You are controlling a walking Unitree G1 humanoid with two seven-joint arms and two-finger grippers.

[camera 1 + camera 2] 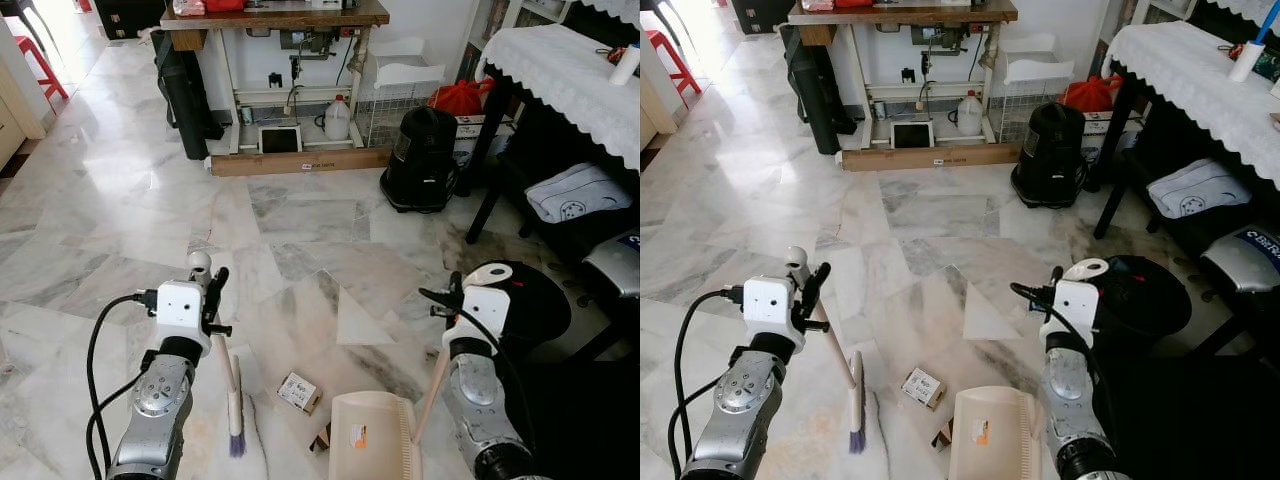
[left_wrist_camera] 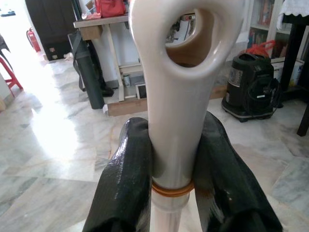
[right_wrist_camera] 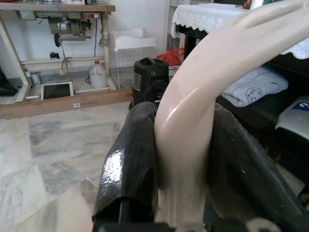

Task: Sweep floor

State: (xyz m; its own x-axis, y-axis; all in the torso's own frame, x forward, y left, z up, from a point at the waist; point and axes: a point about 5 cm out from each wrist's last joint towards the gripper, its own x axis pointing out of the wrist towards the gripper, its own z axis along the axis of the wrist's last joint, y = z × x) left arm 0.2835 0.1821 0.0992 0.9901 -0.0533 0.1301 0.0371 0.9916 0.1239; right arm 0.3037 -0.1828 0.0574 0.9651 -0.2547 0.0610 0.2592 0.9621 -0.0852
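Left gripper (image 2: 174,169) clamped on the brush handle (image 2: 178,96), bristles (image 1: 236,443) down at the floor (image 1: 130,190) near left, ready to push litter rightward. Right gripper (image 3: 186,159) clamped on the dustpan handle (image 3: 203,96), holding the dustpan (image 1: 368,440) low at near right to catch. Nothing visible inside the dustpan apart from a label. Between brush and dustpan, a small box (image 1: 298,392) and a brown scrap (image 1: 322,437), unswept. Far off, a black vacuum cleaner (image 1: 422,158).

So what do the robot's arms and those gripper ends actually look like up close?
Both arms are silver metal with round joint housings, each topped by a white boxy wrist block. The left arm has black cables looping from it; the right arm carries a thinner black cable. The left gripper and right gripper each have two thick, glossy black fingers.
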